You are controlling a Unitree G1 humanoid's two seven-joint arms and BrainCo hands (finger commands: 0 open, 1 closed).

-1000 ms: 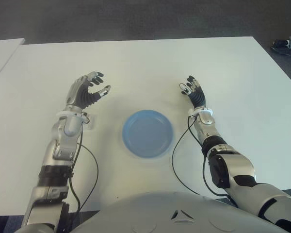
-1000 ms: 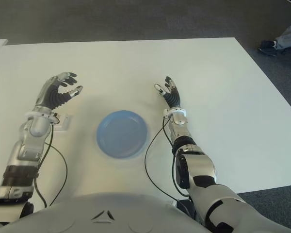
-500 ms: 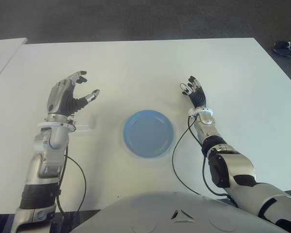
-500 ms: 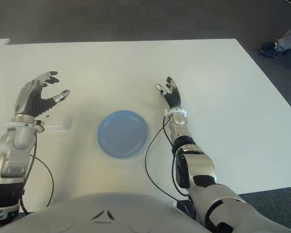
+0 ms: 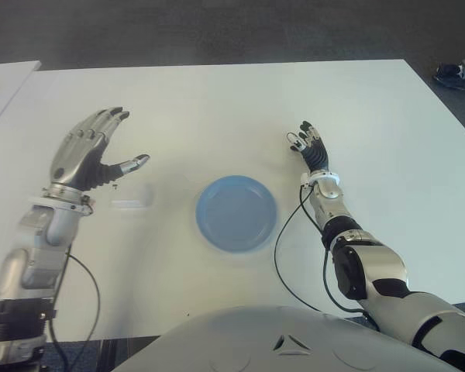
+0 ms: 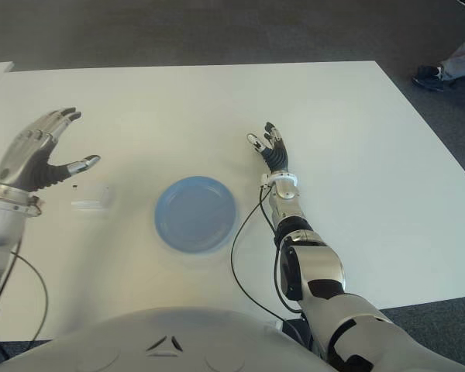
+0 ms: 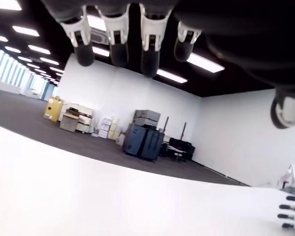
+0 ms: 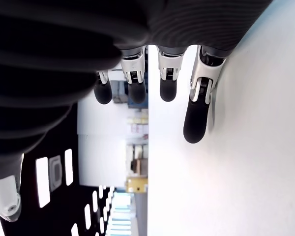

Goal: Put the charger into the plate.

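A small white charger (image 5: pixel 130 198) lies flat on the white table (image 5: pixel 217 108), left of a round blue plate (image 5: pixel 237 212). My left hand (image 5: pixel 93 151) hovers just left of and above the charger, fingers spread wide and thumb pointing toward it, holding nothing. My right hand (image 5: pixel 308 143) shows to the right of the plate, its fingers extended and holding nothing. The plate holds nothing.
Black cables (image 5: pixel 283 248) run from my right wrist along the table near the plate's right rim. A second white table edge (image 5: pixel 4 85) shows at the far left. A person's shoe (image 5: pixel 453 72) is on the dark floor beyond the far right corner.
My left hand has drawn back to the left and its fingers have opened wider, uncovering the charger on the table. The right hand has stayed put.
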